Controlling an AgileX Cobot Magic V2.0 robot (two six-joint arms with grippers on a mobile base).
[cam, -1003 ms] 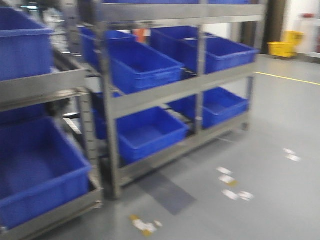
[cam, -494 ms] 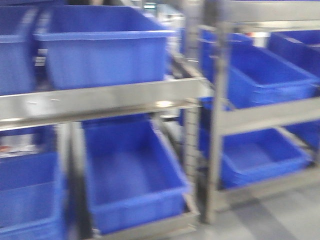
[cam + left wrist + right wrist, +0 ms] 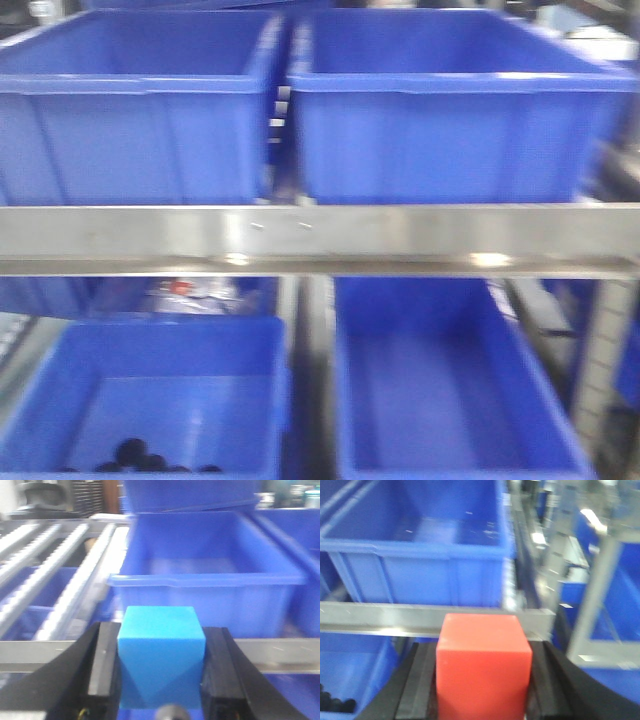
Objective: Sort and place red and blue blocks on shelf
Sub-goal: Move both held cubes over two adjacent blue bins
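Observation:
My left gripper [image 3: 161,667] is shut on the bright blue block [image 3: 161,655], held between its black fingers [image 3: 102,662] in front of the shelf's steel rail [image 3: 280,652]. The right gripper [image 3: 482,672] is shut on the red block [image 3: 482,665], which sits just before another stretch of the shelf rail [image 3: 380,617]. In the front view the shelf's front rail [image 3: 320,238] runs straight across, with two small screws near its middle. Neither gripper nor block shows in the front view.
Two large blue bins [image 3: 135,110] [image 3: 455,110] sit side by side above the rail, two more [image 3: 160,400] [image 3: 450,390] below. Dark round objects [image 3: 135,458] lie in the lower left bin. Roller tracks [image 3: 55,575] run left of the left wrist's bin [image 3: 205,575].
The front view has swung and closed in from an oblique look at the racks and grey floor to a square-on, close look at one shelf rail with bins above and below.

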